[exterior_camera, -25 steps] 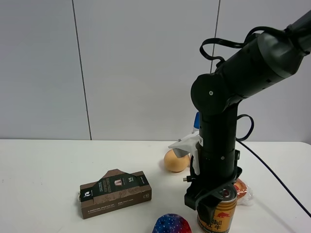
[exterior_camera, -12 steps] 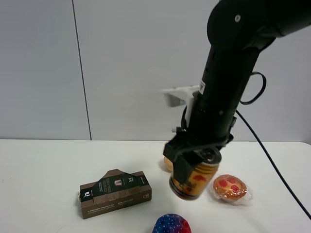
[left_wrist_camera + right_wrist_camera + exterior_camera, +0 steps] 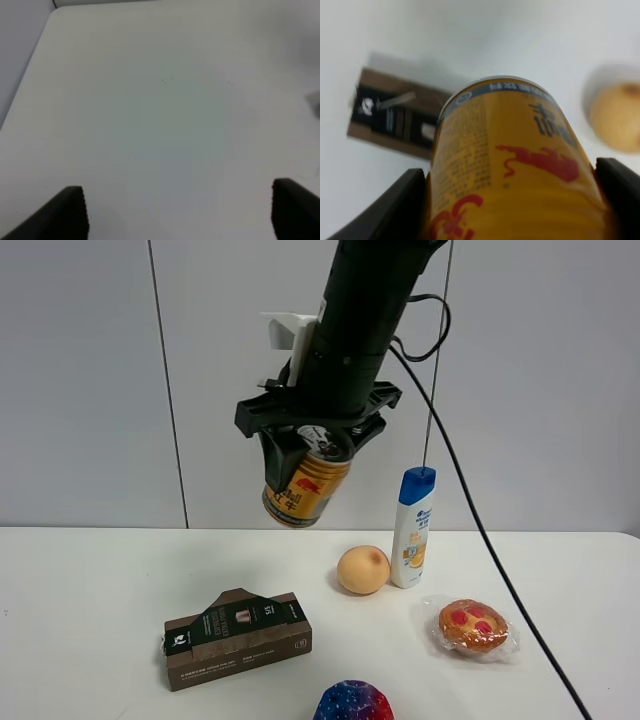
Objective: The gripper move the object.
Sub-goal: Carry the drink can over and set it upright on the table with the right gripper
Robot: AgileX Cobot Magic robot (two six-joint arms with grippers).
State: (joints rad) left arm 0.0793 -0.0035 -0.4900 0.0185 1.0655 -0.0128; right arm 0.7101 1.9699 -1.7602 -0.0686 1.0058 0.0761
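Gold metal with a red bulls logo, the can (image 3: 305, 485) hangs high above the desk (image 3: 90, 590), clamped near its silver top between the two black fingers of the right tool (image 3: 312, 447). The can is tilted, with its base pointing down and toward the left of the exterior view, and it touches nothing but the fingers. The right wrist view shows both fingers (image 3: 402, 207) pressed against the can's sides, the can filling the gap between them. A white tag (image 3: 285, 333) sticks out from the arm above the tool, and a black cable (image 3: 470, 510) trails from the arm down to the right.

On the desk, a brown box (image 3: 238, 637) lies below and somewhat left of the can, well apart from it. An orange round fruit (image 3: 363, 570) sits just beside an upright white-and-blue shampoo bottle (image 3: 413, 528); whether the two touch is hard to tell. A wrapped pastry with red spots (image 3: 472, 628) lies nearer the front right, and a red-and-blue ball (image 3: 353, 703) is cut off by the lower edge.

The left tool (image 3: 182, 212) has its fingers wide apart over bare desk, holding nothing
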